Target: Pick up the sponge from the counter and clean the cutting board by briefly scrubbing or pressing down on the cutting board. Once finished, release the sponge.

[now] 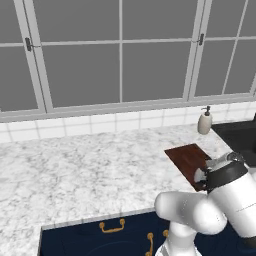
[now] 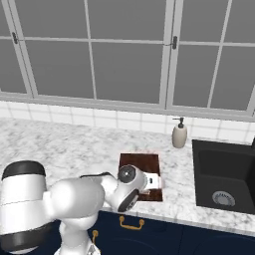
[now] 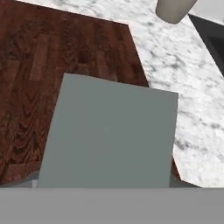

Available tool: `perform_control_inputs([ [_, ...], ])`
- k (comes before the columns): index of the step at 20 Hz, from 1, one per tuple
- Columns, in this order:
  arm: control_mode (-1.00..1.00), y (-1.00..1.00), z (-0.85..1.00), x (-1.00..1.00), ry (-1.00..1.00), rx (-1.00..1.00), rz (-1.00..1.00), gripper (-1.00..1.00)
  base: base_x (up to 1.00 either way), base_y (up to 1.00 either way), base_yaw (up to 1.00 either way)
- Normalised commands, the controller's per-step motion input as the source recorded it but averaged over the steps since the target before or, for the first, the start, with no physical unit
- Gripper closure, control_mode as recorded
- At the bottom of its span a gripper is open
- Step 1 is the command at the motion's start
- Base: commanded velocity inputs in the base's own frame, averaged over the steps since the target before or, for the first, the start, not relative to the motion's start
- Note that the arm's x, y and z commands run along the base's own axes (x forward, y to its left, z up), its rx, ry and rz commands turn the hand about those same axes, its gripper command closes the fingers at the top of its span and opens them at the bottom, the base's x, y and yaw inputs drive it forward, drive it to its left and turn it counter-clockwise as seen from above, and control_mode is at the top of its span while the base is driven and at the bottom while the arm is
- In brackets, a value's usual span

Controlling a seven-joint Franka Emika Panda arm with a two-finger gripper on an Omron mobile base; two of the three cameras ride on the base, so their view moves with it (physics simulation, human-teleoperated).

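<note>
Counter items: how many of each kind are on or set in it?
Cutting board: 1
Sponge, grey-green, over the board: 1
Soap dispenser: 1
Black sink: 1
Total: 4

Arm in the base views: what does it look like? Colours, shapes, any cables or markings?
Glossy white arm built of rounded, bulbous shells, with dark bands at the joints. One joint ends in a round grey cap with a dark centre. No cables or markings can be made out. The jaws are hidden behind the wrist.
</note>
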Motion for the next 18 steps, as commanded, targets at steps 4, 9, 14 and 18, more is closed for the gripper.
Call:
perform_control_inputs([
  [4,-1.00,0.00,0.93,-0.02,-0.19,0.00,0.18,1.00,0.00,0.00,0.00],
  [9,-1.00,0.00,0.92,0.00,0.00,0.10,0.06,1.00,0.00,0.00,0.00],
  [14,-1.00,0.06,0.78,0.11,0.32,0.20,-0.02,1.00,0.00,0.00,0.00],
  [18,-1.00,0.28,0.14,0.06,0.41,0.27,-0.26,1.00,0.00,0.00,0.00],
])
